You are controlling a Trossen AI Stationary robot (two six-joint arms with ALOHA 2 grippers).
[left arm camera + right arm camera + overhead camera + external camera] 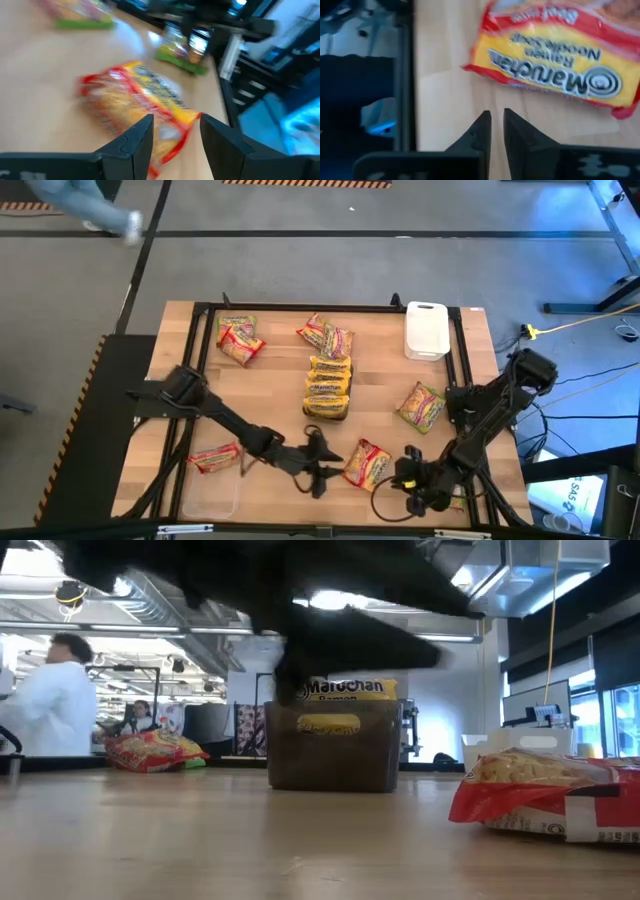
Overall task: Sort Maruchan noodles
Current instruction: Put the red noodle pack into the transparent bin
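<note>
Bare desk runs down the frame's left-centre, between the upper-left packets and the central dark tray of yellow packets; passage is free there. Centre-right, a narrower lane lies between that tray and the green packet. The white tray blocks the upper right. Along the bottom edge room is tight: the left gripper, the red packet just beside it, and the right gripper stand in a row. The clear tray fills the lower left.
</note>
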